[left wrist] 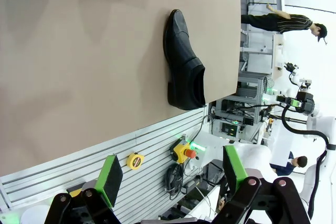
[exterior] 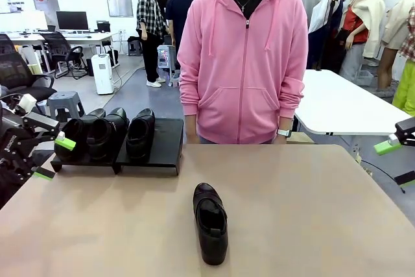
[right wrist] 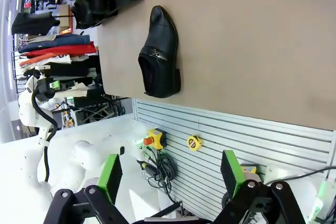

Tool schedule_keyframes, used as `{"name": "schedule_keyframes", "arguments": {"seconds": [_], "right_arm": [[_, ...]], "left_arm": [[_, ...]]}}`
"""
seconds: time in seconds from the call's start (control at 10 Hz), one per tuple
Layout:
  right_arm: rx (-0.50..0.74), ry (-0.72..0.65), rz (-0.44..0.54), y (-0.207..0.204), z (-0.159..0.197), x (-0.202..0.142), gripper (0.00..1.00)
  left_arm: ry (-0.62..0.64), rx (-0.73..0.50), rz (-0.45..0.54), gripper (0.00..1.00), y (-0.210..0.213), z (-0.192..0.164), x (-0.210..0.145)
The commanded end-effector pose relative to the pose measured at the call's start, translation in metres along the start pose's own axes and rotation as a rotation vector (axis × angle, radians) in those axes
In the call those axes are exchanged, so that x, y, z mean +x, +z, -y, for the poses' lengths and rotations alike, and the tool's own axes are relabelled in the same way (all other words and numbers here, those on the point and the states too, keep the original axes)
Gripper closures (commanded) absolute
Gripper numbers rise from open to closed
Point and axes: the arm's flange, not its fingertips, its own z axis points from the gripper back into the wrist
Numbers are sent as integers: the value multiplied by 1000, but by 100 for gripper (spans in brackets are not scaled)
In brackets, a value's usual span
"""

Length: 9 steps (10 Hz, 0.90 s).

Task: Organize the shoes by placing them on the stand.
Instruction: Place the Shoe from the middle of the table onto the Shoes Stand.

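Three shoes (exterior: 107, 135) on far-left stand (exterior: 162, 150), one shoe (exterior: 211, 222) mid-table (exterior: 311, 212) — left tool (exterior: 55, 157) and right tool (exterior: 392, 160) both released, empty

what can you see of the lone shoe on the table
The lone shoe is a glossy black leather slip-on with a rounded toe, a strap across the vamp and a low heel. It sits upright on its sole on the tan table, toe pointing away from the robot's side, apart from the stand. Nothing grips or touches it.
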Motion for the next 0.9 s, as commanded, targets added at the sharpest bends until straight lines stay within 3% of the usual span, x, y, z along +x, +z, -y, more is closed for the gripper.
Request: {"name": "schedule_keyframes", "arguments": {"seconds": [0.0,0.5,0.6,0.8], "right_arm": [[25,11,-1,2,-2,2,0],[25,11,-1,2,-2,2,0],[25,11,-1,2,-2,2,0],[25,11,-1,2,-2,2,0]], "left_arm": [[-17,-30,2,0,1,0,0],[0,0,0,0,0,0,0],[-49,83,-58,0,-20,35,-4],[31,421,-124,0,-117,124,-17]]}}
